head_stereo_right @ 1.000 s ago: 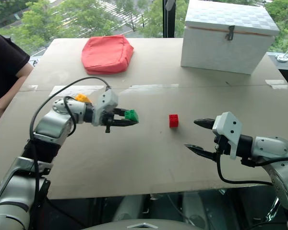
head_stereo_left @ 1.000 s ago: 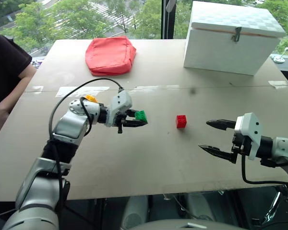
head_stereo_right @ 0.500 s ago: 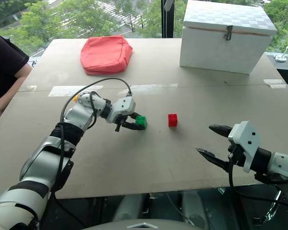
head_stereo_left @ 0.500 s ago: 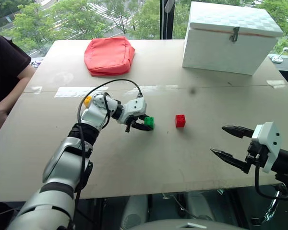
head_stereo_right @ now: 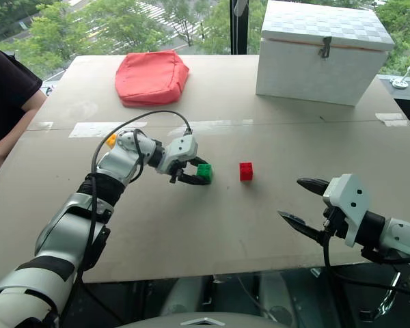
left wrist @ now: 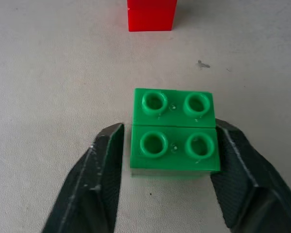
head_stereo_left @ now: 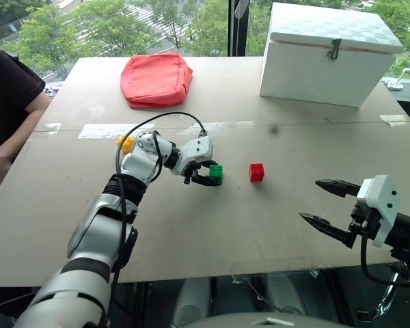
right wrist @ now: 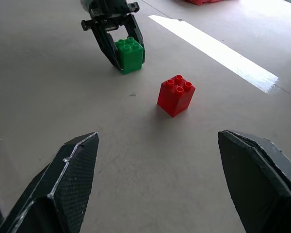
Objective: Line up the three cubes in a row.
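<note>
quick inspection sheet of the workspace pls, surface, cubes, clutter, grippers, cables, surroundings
surface: beige table, with a pale strip of tape across it.
job's things: green cube standing on the table, left of the red cube with a gap between them; yellow cube further left, partly hidden behind the left arm. Not yet one tidy row.
clutter: red cushion and white box at the far side.
grippers: left gripper straddles the green cube, a thin gap showing at one finger; right gripper open, holding nothing, near the table's front edge.
cables: black cable looping over the left forearm.
surroundings: a person's arm at the left edge; window with trees behind.
</note>
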You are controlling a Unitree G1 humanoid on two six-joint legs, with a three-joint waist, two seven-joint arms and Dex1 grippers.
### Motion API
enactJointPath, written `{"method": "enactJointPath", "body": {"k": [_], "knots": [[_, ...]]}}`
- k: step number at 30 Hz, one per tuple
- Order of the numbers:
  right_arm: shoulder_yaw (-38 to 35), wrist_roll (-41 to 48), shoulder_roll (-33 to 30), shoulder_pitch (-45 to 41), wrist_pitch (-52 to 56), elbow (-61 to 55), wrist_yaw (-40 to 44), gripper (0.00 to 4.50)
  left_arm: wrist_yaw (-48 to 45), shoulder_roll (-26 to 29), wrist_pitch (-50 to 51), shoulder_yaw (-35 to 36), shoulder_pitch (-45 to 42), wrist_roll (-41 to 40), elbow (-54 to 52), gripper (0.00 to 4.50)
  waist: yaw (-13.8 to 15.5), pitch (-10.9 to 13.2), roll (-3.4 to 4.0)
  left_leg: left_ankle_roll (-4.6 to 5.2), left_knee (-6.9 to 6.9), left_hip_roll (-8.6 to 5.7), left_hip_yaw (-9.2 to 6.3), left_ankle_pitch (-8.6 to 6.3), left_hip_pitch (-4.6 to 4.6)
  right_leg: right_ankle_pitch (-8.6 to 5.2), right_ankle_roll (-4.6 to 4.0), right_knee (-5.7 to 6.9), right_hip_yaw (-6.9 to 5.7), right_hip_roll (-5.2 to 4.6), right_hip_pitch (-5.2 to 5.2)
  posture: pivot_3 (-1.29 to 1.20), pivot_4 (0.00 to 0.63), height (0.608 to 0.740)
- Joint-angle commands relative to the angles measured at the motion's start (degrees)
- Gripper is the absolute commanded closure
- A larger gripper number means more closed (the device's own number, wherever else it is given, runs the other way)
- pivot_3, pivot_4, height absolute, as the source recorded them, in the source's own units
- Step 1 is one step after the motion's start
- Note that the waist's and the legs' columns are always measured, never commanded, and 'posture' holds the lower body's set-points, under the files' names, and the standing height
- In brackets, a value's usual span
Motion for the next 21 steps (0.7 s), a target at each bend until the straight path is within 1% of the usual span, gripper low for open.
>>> {"method": "enactJointPath", "body": {"k": [1,5,8,11,13,14,16,18,21], "knots": [[-0.3,0.4,-0.7,-0.4,-1.0,-0.6,0.0,0.45,-0.4,1.0,1.4,2.2,0.1,-1.3,-3.8,0.02,0.0,0.0,0.0,0.0,0.0,0.0,0.0,0.0,0.0,0.0,0.01,0.0,0.0,0.0,0.0,0.0,0.15,0.74],[0.4,0.1,-1.2,-1.3,-1.4,0.4,0.7,0.45,-0.4,5.5,5.9,7.3,3.4,-5.3,-10.5,0.02,-0.4,0.0,0.0,0.0,-0.02,0.05,-0.04,0.0,0.03,0.01,0.01,0.0,0.04,0.01,-0.02,0.0,0.15,0.74],[1.4,0.4,-1.2,-2.8,-2.2,1.3,1.1,0.45,0.9,9.8,13.3,12.3,7.1,-9.1,-17.6,0.02,-0.8,0.0,0.0,0.0,-0.02,0.11,-0.14,0.0,0.06,0.01,0.01,0.03,0.06,0.05,-0.03,0.0,0.15,0.74],[2.8,0.5,-0.7,-5.2,-3.2,2.8,1.5,0.45,7.1,13.9,21.6,20.2,12.1,-12.7,-23.5,0.02,-0.9,0.0,0.01,0.0,-0.02,0.15,-0.19,0.0,0.12,0.01,0.01,0.08,0.06,0.03,-0.02,0.0,0.15,0.74],[3.5,0.4,-0.5,-6.3,-3.9,3.8,1.8,0.45,10.3,14.8,25.8,23.8,14.3,-14.8,-26.3,0.02,-1.1,0.0,0.01,0.0,-0.02,0.17,-0.18,0.0,0.13,0.01,0.02,0.08,0.07,0.03,-0.01,0.0,0.15,0.74],[4.4,0.2,-0.3,-7.3,-4.3,4.5,1.9,0.45,14.4,14.6,26.9,27.0,15.4,-15.2,-26.9,0.02,-1.0,0.0,0.0,0.0,-0.02,0.17,-0.18,0.0,0.14,0.01,0.02,0.08,0.08,0.01,-0.01,0.0,0.15,0.74],[6.3,0.1,0.1,-9.6,-4.9,5.9,2.1,0.45,25.5,14.4,28.4,31.6,16.9,-12.7,-26.2,0.02,-0.8,0.0,-0.01,0.0,0.0,0.16,-0.19,0.0,0.14,0.01,0.03,0.08,0.07,-0.01,0.0,0.0,0.15,0.74],[7.6,0.0,0.1,-11.1,-5.3,6.8,2.5,0.45,34.3,14.3,28.7,33.3,17.1,-9.7,-24.7,0.02,-0.7,0.0,-0.02,0.0,0.01,0.15,-0.2,0.0,0.16,0.02,0.04,0.08,0.07,-0.01,0.02,0.0,0.15,0.74],[9.3,-0.3,-0.1,-13.5,-6.1,8.7,3.4,0.45,39.1,14.9,27.1,33.0,16.5,-7.6,-21.4,0.02,-0.1,0.0,-0.03,-0.01,0.01,0.12,-0.19,0.0,0.16,0.05,0.07,0.08,0.06,0.0,0.03,0.0,0.15,0.74]]}}
